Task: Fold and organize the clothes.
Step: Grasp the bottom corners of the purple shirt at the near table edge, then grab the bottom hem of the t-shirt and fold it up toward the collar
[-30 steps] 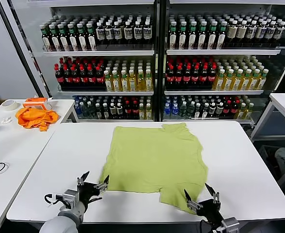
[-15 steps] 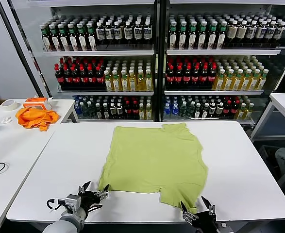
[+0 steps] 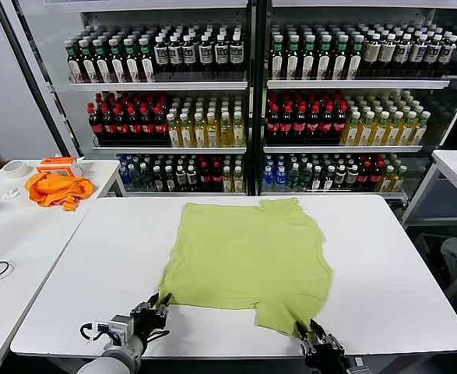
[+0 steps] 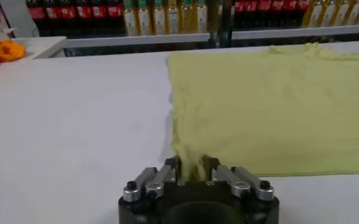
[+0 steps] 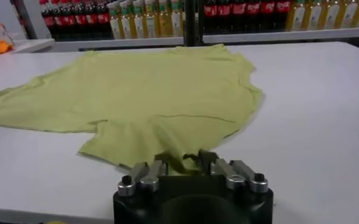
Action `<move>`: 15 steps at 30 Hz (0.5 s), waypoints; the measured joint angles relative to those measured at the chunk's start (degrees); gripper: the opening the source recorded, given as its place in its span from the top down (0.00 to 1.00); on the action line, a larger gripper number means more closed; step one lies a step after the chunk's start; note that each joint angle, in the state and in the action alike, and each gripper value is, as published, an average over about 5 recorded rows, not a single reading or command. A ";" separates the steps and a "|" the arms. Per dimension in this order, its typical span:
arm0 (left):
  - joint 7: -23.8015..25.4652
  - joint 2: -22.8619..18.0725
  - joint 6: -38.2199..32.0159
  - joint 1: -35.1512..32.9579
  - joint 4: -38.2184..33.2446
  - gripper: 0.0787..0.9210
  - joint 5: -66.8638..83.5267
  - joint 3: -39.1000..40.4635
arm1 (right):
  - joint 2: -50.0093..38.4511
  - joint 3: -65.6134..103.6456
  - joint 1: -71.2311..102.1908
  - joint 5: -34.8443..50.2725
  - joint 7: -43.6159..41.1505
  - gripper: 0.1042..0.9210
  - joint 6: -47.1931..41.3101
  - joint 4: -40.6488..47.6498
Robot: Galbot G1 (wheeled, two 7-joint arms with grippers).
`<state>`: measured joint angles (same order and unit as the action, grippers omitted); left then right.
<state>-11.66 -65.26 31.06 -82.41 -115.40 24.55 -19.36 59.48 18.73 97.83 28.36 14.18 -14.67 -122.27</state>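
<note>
The T-shirt (image 3: 250, 261) was spread flat on the white desk (image 3: 384, 257). Its near left corner was pinched by the left gripper (image 3: 159, 305). Its near right sleeve was clamped by the right gripper (image 3: 315, 336) at the desk's front edge.

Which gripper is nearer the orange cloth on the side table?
Left. The left gripper grips the T-shirt's near-left corner, on the orange cloth's side; the right gripper pinches the near-right corner, farther away.
</note>
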 measured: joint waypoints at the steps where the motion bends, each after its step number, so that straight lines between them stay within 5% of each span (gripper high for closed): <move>1: -0.01 -0.08 -0.05 -0.02 -0.02 0.88 -0.02 0.10 | -0.12 0.10 0.03 0.29 -0.22 0.97 0.04 -0.04; 6: -0.07 -0.28 -0.42 -0.36 -0.33 0.98 -0.03 0.27 | -0.97 1.03 1.14 1.36 -0.96 1.00 -0.51 -1.47; 15: -1.80 0.90 0.24 -2.85 -3.44 0.99 0.28 0.24 | -3.15 4.36 5.91 2.75 -1.11 1.00 -1.79 -7.56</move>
<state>-13.46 -64.36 31.31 -85.26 -118.84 24.84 -19.13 56.33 23.09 103.74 31.11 13.07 -16.46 -129.83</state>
